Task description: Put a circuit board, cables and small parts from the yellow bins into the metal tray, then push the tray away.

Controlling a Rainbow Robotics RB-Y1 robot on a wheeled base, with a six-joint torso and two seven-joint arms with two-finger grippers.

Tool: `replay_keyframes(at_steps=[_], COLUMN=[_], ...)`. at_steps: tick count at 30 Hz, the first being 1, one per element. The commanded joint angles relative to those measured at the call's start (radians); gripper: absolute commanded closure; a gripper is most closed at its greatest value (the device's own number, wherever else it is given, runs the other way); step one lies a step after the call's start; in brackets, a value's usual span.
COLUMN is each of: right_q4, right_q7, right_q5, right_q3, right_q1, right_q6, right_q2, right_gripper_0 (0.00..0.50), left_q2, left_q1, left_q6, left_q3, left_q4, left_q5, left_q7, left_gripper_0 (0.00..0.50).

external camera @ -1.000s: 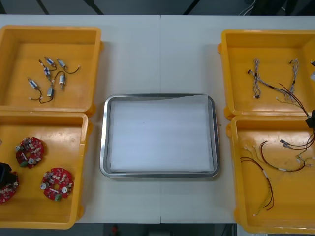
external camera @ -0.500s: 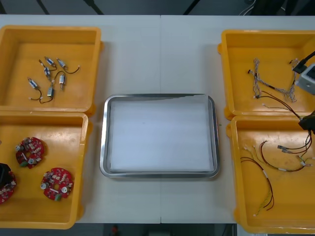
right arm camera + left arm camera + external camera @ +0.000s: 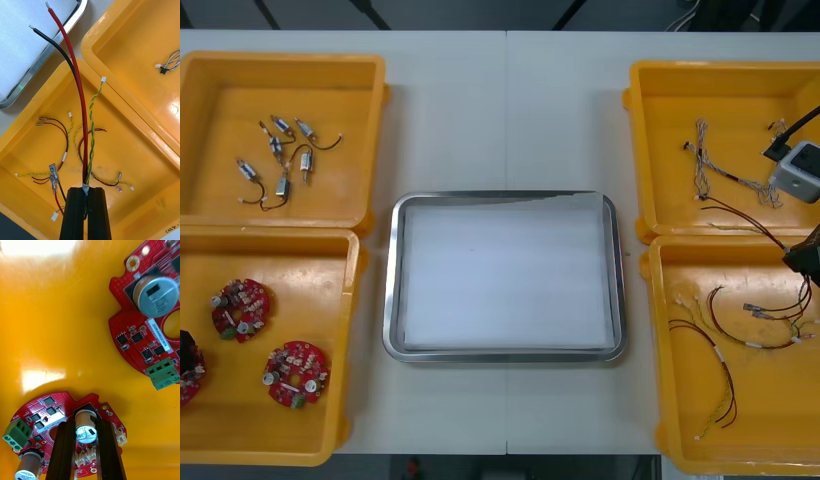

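Cable bundle first: a red lead, a black lead and a green-yellow twisted pair are pinched together at their taped end between the right gripper's fingers, which are clamped tight on it. The bundle's long axis is carried straight out from the fingertips, and the bare red and black tips are aimed at the corner of the metal tray. In the front view the right gripper is seen at the table's right edge over the near-right yellow bin. From there the bundle is stretched on a slant toward the tray's side and away from the robot, across the rim shared with the far-right yellow bin. Loose red, black and yellow cables are left lying on the near-right bin's floor under it, and twisted blue and white cables are seen in the far-right one. On the other side, a round red circuit board is lying flat, parts side up, in the near-left yellow bin, with its green terminal block out beside the fingers. The left gripper is closed on the board's silver cylinder, one finger on each side. A second board is lying just past it, apart. From the front, the left gripper is caught at the left edge with two more boards nearby. Small metal parts are scattered in the far-left yellow bin. The white-lined tray is parked between the bins.
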State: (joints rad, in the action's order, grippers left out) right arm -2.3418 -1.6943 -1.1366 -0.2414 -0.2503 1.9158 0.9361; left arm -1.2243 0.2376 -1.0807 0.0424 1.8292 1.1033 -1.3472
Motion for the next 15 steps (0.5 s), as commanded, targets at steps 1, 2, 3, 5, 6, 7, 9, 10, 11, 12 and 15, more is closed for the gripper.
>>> replay_keyframes(at_steps=[1,2,3,5,6,7,9,10,11,12,15], right_q4=[-0.027,-0.027,-0.027,-0.027,-0.027,-0.027,-0.027,-0.027,-0.027,-0.027,-0.027], right_q7=[0.002,0.002,0.002,0.002,0.002,0.002,0.002,0.002,0.002,0.002,0.002], right_q5=[0.008,0.008,0.008,0.008,0.008,0.008,0.008,0.008,0.008,0.008,0.008], right_q3=[0.008,0.008,0.008,0.008,0.008,0.008,0.008,0.008,0.008,0.008,0.008], right_q1=[-0.024,-0.024,-0.024,-0.024,-0.024,-0.024,-0.024,-0.024,-0.024,-0.024,-0.024], right_q6=[0.004,0.004,0.004,0.004,0.004,0.004,0.004,0.004,0.004,0.004,0.004], right_q2=[0.036,0.036,0.036,0.036,0.036,0.036,0.036,0.036,0.036,0.036,0.036], right_gripper_0=[0.5,0.5,0.5,0.5,0.5,0.5,0.5,0.5,0.5,0.5,0.5], left_q2=[-0.083,-0.086,-0.089,-0.098,-0.101,-0.103,-0.109,-0.113,-0.115,-0.123,-0.138], left_q1=[0.029,0.029,0.029,0.029,0.029,0.029,0.031,0.031,0.031,0.031,0.031], left_q6=[0.004,0.002,-0.001,-0.016,-0.03,-0.048,-0.079,-0.099,-0.11,-0.131,-0.18], left_q3=[-0.018,-0.021,-0.024,-0.039,-0.052,-0.067,-0.093,-0.11,-0.121,-0.141,-0.19], left_q4=[0.058,0.062,0.068,0.082,0.088,0.097,0.116,0.128,0.134,0.143,0.162], left_q5=[0.026,0.03,0.032,0.066,0.089,0.107,0.13,0.142,0.147,0.161,0.198], left_q7=[0.111,0.112,0.114,0.12,0.125,0.126,0.131,0.134,0.135,0.138,0.146], left_gripper_0=[0.5,0.5,0.5,0.5,0.5,0.5,0.5,0.5,0.5,0.5,0.5])
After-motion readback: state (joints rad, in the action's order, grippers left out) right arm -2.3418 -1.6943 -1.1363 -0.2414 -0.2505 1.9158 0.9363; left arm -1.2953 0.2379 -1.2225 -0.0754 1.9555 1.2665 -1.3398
